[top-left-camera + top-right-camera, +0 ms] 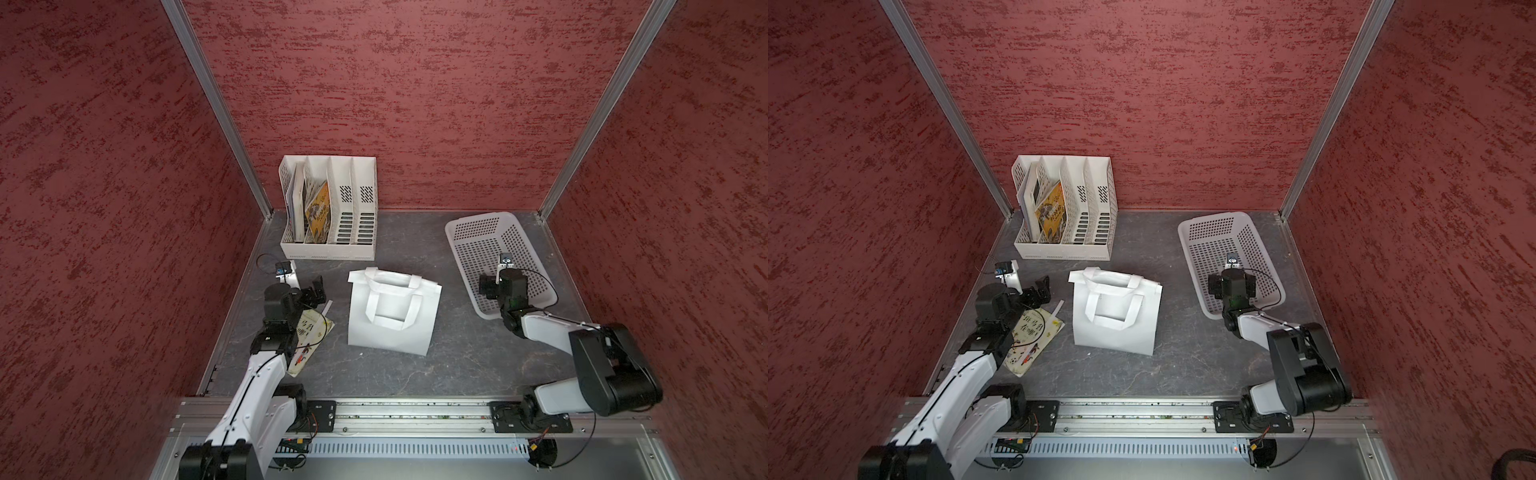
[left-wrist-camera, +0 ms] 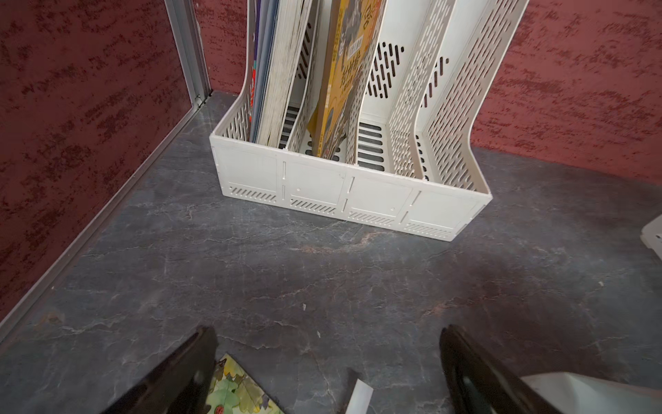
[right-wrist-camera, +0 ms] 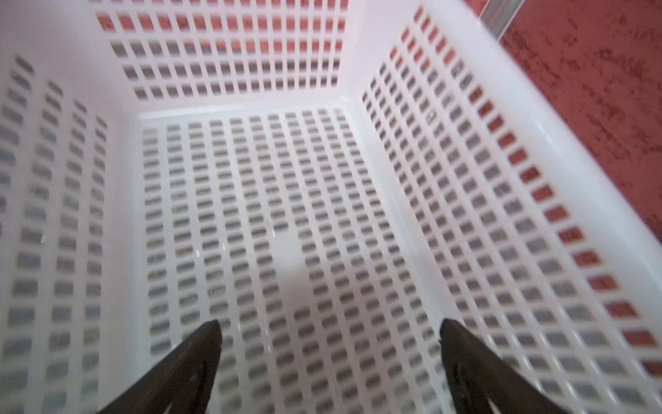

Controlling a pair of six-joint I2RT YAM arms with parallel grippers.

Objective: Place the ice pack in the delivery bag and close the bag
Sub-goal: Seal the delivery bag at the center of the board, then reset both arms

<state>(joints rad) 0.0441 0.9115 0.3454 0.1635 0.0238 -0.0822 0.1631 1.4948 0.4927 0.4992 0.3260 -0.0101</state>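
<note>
In both top views the delivery bag [image 1: 392, 328] [image 1: 1115, 328] sits mid-counter [image 1: 457, 365], between the two arms and touched by neither. Its loop handles are folded down over its face and its mouth looks nearly flat. The left jaws hang apart and empty above a picture book [image 1: 311, 328], just beside the bag. The right jaws, also apart, hover over the perforated basket [image 1: 469, 232]. A file rack [image 1: 328, 249] stands by the back wall. No ice pack shows, so it may be inside the bag or hidden; I cannot tell. The left wrist view shows wide-open jaws with bare counter between them, the file rack [image 2: 351, 193] ahead and the book's corner [image 2: 240, 390] beneath. The right wrist view, which is blurred, shows spread jaws over the basket's empty floor [image 3: 250, 215]. As for risks, the soft bag could tip or slide if nudged, a loop could snag a jaw, and a flattened mouth could block the pack.
</note>
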